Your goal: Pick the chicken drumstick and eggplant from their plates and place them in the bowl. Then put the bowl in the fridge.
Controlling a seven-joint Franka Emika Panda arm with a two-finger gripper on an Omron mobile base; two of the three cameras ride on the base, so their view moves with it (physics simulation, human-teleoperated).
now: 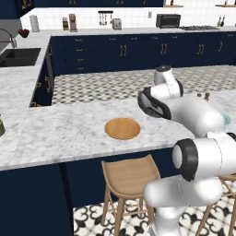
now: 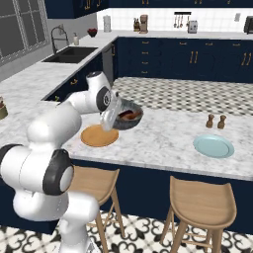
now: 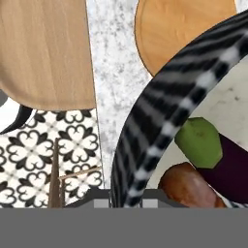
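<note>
**Gripper clamped on the loaded bowl's rim, fridge run to come**

Gripper (image 2: 112, 120) was pinched shut on the near rim of the bowl (image 2: 129, 118), holding it just above the counter (image 2: 163, 136), to the right of the wooden plate (image 2: 99, 136) and a little beyond it. From the hand camera the rim ran as a thick dark band with pale stripes, and inside lay the eggplant (image 3: 232, 167), glossy dark purple with a green cap, beside the reddish-brown chicken drumstick (image 3: 186, 186). Both foods seemed to be in, so I judged the picking done and the carry to the fridge the step in hand.

To do it well, the bowl needed to stay level; a grip on one edge lets a deep bowl tip away from the fingers, and the rounded eggplant and drumstick could roll toward the low side. A slow, steady lift clear of the counter before any swing looked wise, as did keeping the load away from the salt and pepper shakers (image 2: 216, 121) and the wooden stools (image 2: 200, 205) during any turn.

The counter was white-grey veined marble, smooth and probably slick. The wooden plate was flat, round and orange-brown with a faint grain; the pale blue plate (image 2: 213, 146) sat bare, well apart to the right. The bowl's inside was a lighter speckled grey.
</note>
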